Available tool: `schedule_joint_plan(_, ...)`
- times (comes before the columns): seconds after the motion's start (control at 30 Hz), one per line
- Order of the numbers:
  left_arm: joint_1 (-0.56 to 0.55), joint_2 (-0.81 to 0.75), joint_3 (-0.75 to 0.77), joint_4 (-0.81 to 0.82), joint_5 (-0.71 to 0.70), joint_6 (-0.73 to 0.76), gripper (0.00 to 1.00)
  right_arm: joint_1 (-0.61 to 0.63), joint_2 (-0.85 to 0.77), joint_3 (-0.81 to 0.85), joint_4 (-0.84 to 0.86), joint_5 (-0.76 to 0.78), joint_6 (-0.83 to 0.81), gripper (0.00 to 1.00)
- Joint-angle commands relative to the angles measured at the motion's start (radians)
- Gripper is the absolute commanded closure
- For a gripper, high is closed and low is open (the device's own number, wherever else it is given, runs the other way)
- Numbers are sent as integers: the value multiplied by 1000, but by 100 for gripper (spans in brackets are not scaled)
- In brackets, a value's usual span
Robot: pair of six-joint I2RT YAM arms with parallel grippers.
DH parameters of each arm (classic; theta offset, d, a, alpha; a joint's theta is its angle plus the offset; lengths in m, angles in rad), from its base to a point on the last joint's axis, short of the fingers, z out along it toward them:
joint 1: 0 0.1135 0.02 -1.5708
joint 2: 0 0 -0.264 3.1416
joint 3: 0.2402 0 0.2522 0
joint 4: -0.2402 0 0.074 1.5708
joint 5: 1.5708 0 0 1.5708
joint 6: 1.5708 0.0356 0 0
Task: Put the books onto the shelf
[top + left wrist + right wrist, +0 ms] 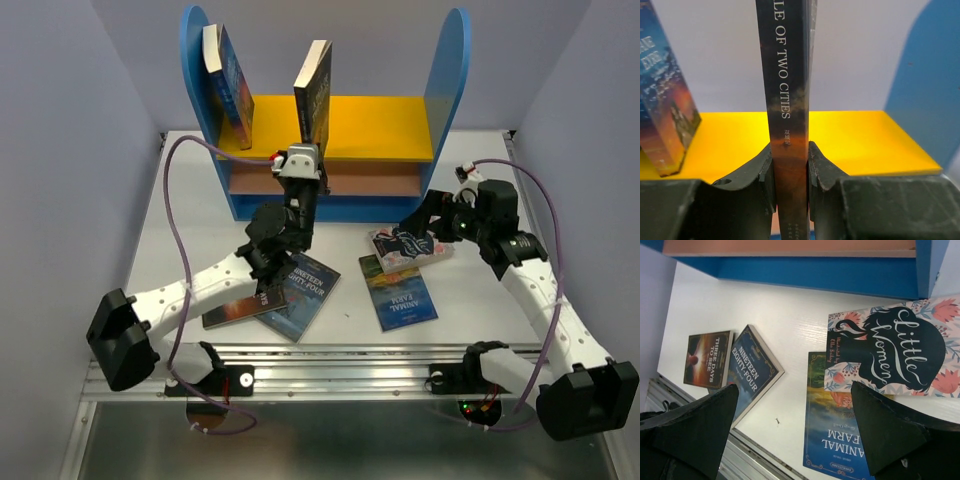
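Pinching upright book (785, 75), left hand (790, 167), yellow board (865, 142) open rightward

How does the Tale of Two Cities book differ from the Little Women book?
The Tale of Two Cities book stands upright by the yellow board, clamped by the left gripper; the Little Women book lies cover-up on the table, ungripped. The first is dark, the second pale and flowery. Both are paperbacks.

My left wrist view is cutting off the title's start on the Two Cities book (786, 100). Little Women (900, 352) is covering part of Animal Farm (832, 442).
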Motion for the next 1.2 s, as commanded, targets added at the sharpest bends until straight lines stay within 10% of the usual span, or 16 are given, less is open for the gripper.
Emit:
schedule_joint_plan(0.0,137,38,114,290,-4,38,100,32,41,54,41,20,-38,0)
schedule_joint_plan(0.53,438,232,116,384,179,-85,100,32,93,89,54,17,-52,0)
schedule_joint_plan(1.17,512,309,33,464,-51,-142,94,32,73,68,63,14,-34,0)
